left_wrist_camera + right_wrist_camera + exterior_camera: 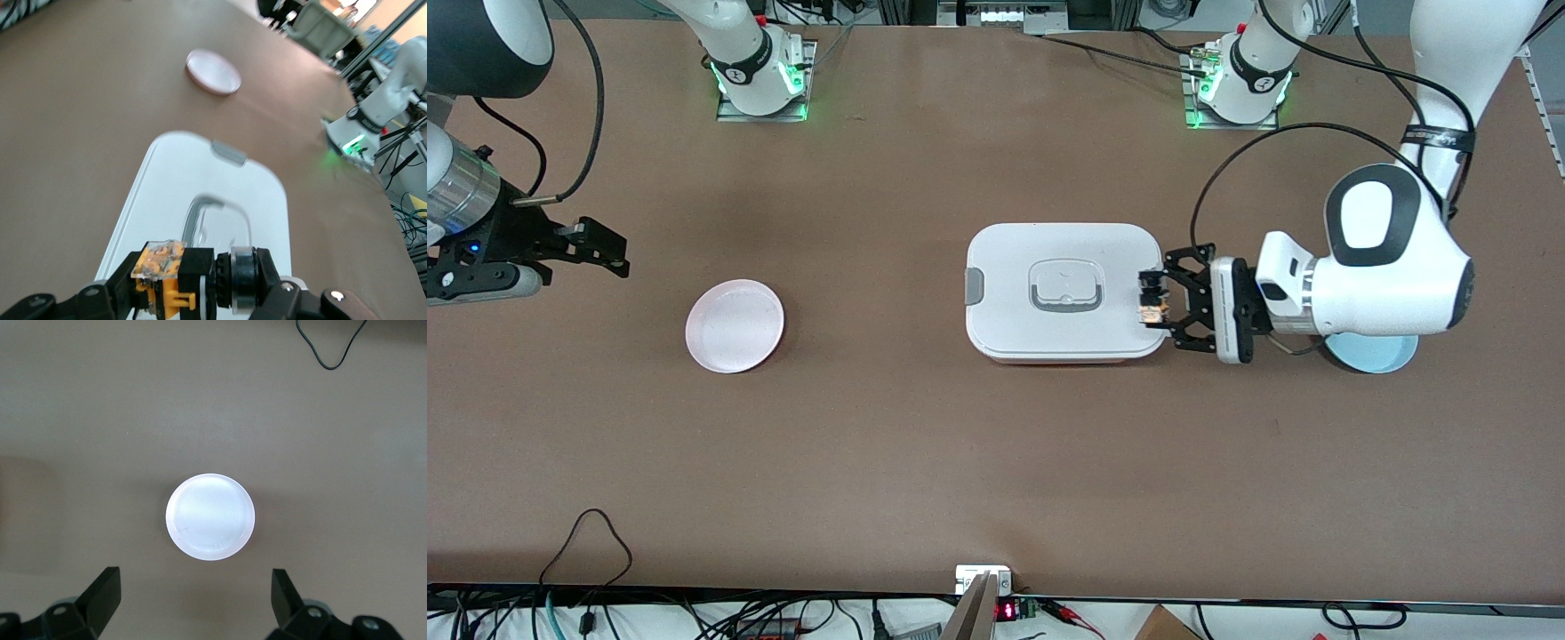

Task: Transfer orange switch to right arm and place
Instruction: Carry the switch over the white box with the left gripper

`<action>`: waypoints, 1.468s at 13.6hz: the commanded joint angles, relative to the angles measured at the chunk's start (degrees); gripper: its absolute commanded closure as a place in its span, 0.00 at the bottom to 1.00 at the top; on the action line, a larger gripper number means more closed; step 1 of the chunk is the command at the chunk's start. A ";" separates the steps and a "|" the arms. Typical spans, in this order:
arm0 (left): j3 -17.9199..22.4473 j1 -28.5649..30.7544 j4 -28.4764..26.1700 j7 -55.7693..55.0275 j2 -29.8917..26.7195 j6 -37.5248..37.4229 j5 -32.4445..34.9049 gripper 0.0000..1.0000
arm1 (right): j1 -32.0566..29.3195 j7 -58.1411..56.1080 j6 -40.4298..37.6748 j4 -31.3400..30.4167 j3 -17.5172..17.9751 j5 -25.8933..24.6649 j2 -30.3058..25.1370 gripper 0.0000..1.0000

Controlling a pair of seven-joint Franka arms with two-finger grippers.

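**Switch held in the left pincer, over the edge of the white box**

We see the left gripper (1158, 301) clamped on the orange switch (1153, 300), its 2 fingers closed across the part's length. In the left wrist view the switch (190, 278) lies crosswise between the fingers (117, 288): clear-capped orange block at 1 end, black collar and ribbed barrel at the other. The gripper hangs over the edge of the white lidded box (1005, 258) nearest the left arm's end of the table.

We judge the switch light, rigid plastic, and small enough to twist if pinched off-centre. The smooth barrel looks slippery; the squarer orange body offers flatter faces. For the handover, we would take whichever part stands proud of the left fingers.

The right gripper (609, 247) waits with its fingers spread wide and nothing between them, over bare table near the pink plate (735, 325), well apart from the switch. A blue plate (1383, 356) lies under the left arm's wrist.
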 commanded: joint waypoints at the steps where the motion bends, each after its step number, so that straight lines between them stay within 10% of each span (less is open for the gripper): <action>1: -2.73 0.10 -0.96 10.94 0.27 4.69 -6.81 0.89 | -0.02 -1.75 -1.55 0.15 0.29 -1.56 -1.06 0.00; 8: -6.70 -4.55 -4.21 41.79 3.70 14.99 -34.99 0.91 | -0.20 -2.98 -6.90 -0.64 0.11 3.33 -1.68 0.00; 15: -6.61 -10.61 -6.59 61.87 4.67 16.93 -58.49 0.91 | -3.18 -9.99 -6.92 -11.61 -0.06 41.54 -1.68 0.00; 20: -6.61 -11.24 -6.50 62.49 4.67 18.25 -60.36 0.91 | -2.84 -28.70 -6.82 -19.17 0.02 65.11 2.53 0.00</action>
